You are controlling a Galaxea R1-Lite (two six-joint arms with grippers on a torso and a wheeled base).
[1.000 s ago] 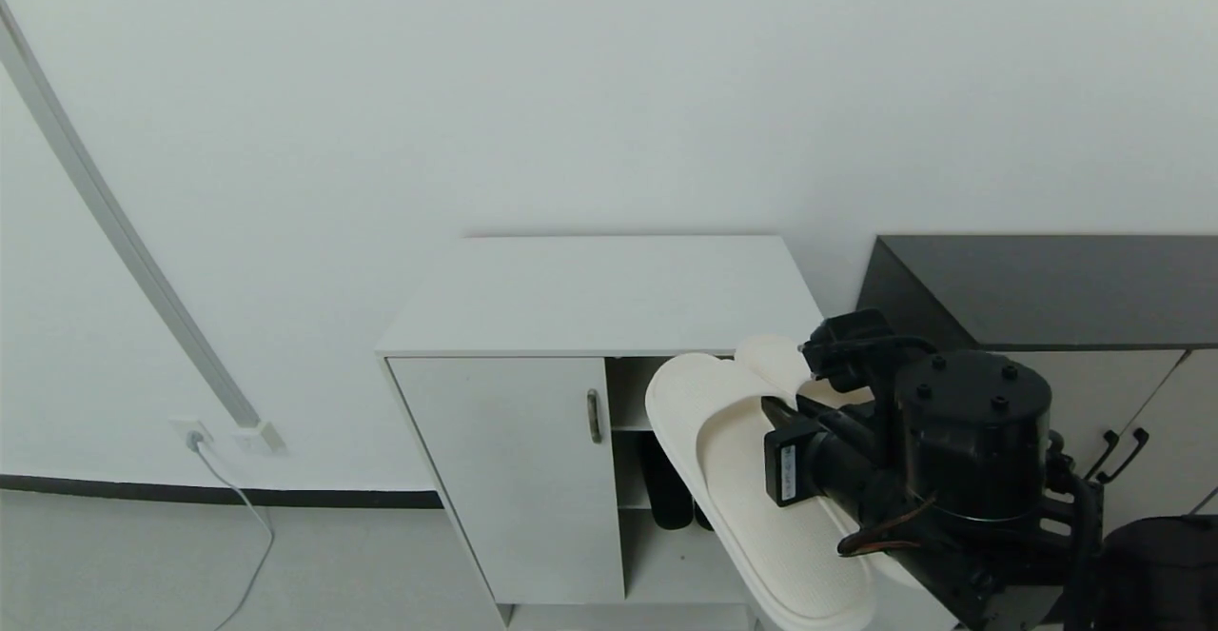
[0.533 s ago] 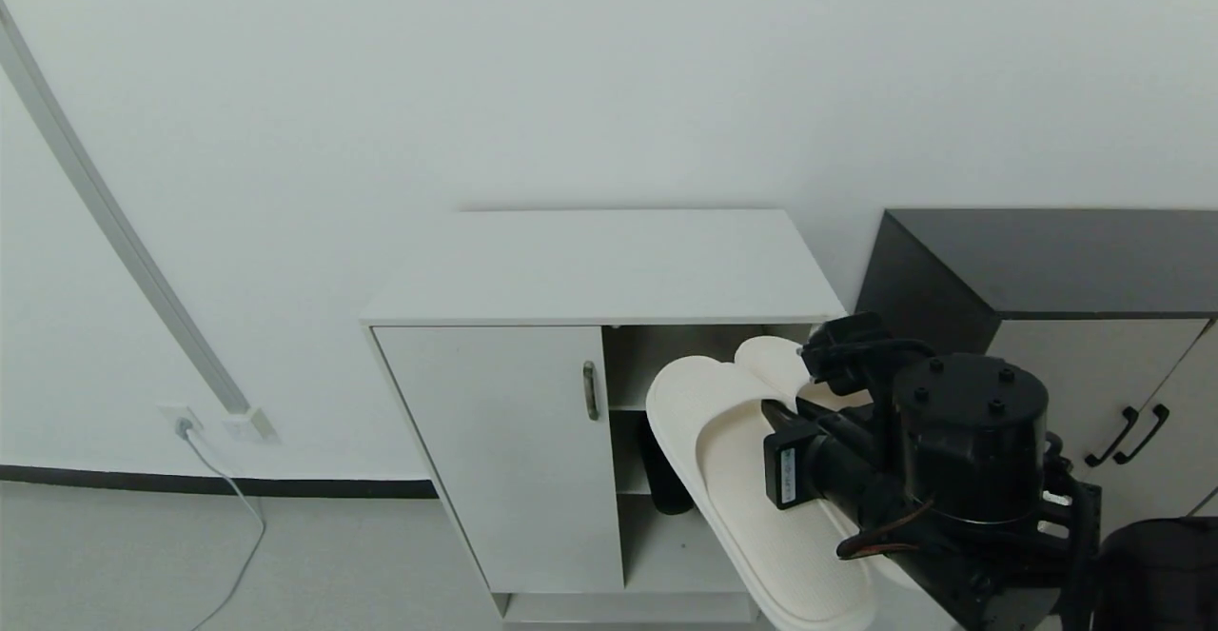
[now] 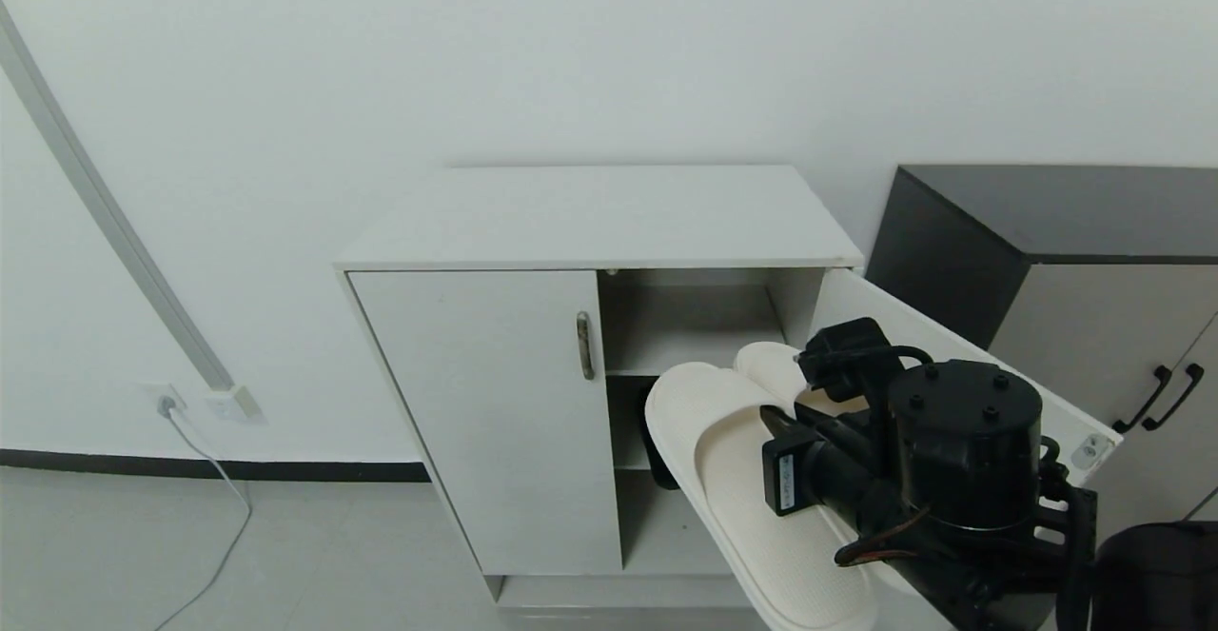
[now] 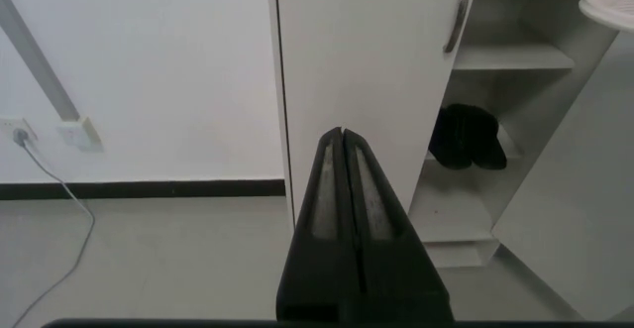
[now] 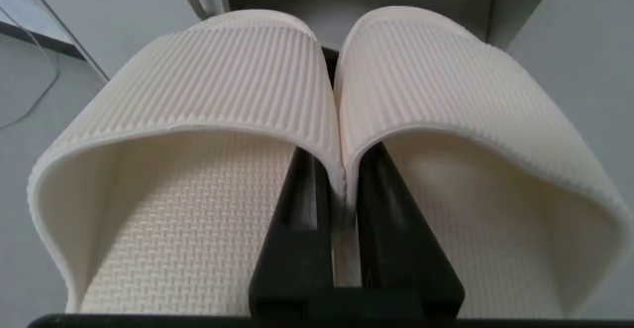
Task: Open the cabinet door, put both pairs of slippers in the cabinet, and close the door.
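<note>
The white cabinet (image 3: 609, 217) has its left door (image 3: 485, 403) shut and its right door (image 3: 952, 350) swung open to the right. A pair of cream slippers (image 3: 737, 479) hangs in front of the open right half, toes toward the shelves. My right gripper (image 5: 337, 184) is shut on the slippers' touching inner edges. A dark pair of slippers (image 3: 663, 455) stands on the middle level inside, also seen as black slippers (image 4: 471, 140) past the door handle (image 4: 458, 16). My left gripper (image 4: 343, 150) is shut on nothing, low in front of the shut door.
A dark-topped cabinet (image 3: 1047, 222) with black handles stands right behind the open door. A wall socket with a cable (image 3: 166, 407) and a slanted conduit (image 3: 105, 212) are at the left. Upper shelf (image 3: 685, 345) and bottom shelf (image 3: 666, 526) hold nothing visible.
The head camera has moved: the cabinet looks larger and higher in the picture, and the open right door has come into sight. The right arm and cream slippers keep their place in the picture.
</note>
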